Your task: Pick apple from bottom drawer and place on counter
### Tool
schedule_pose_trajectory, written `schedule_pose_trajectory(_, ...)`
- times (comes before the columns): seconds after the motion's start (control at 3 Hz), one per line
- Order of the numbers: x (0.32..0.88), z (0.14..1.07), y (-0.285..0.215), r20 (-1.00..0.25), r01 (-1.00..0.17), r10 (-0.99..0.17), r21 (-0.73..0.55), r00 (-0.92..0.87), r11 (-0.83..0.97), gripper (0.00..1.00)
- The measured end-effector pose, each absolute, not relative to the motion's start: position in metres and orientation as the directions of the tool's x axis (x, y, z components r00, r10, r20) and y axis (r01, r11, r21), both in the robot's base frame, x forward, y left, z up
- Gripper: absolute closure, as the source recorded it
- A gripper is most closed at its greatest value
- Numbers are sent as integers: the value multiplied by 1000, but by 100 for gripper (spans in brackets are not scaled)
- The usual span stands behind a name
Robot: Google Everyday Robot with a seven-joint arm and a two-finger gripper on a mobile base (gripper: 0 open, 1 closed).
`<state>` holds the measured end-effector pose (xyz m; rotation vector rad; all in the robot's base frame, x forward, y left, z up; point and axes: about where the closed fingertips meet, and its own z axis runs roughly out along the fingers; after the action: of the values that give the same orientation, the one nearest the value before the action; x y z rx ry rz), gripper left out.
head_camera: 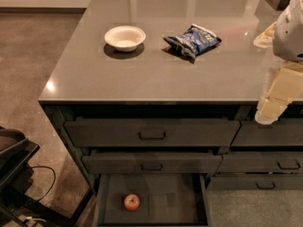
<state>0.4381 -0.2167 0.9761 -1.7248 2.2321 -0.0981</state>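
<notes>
One small round red apple (pixel 131 202) on the flat dark floor of the open bottom metal drawer (pixel 184 197); cream blocky end effector (pixel 271 109) at the glossy grey worktop (pixel 156 74) edge, grip open.

Kitchen-type break area: island bench (pixel 156 74) with glossy grey top over dark drawer stacks (pixel 151 135), bowl (pixel 125 37) and chip bag (pixel 193 40) on top, apple (pixel 132 202) in open bottom drawer (pixel 184 193), speckled hard floor (pixel 28 79). Jaws at right edge, by bench front.

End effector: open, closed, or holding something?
End effector: open; it hangs at the edge of the counter, while the apple lies in the bottom drawer.
</notes>
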Motion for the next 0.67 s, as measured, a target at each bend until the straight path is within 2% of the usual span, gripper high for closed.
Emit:
schedule_pose_trajectory(0.33,437,978,-215,-213,-929,-953,-256,-214,266,0)
schedule_pose_trajectory(0.67,420,974,-206,-270,-920,-942,-279,-200,275,0)
